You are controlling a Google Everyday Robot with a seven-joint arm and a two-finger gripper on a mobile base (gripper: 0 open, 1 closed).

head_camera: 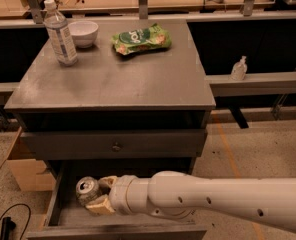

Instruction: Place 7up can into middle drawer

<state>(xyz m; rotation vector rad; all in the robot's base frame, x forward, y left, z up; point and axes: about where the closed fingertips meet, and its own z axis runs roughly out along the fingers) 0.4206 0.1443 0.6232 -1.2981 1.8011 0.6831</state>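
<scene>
Down in the open drawer [67,218], at its left end, my tool [99,194] holds the can [86,188] upright, clamped from both sides. Up on the table [113,84], a bottle [61,34], bowl [83,32] and green bag [141,39] sit along the far edge.

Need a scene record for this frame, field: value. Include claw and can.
claw: inside the open middle drawer, left side, shut on the 7up can
7up can: silver top facing up, low in the drawer; floor contact unclear
middle drawer: pulled out, grey floor showing
upper drawer: closed, round knob
cabinet top: water bottle, white bowl, green snack bag
</scene>
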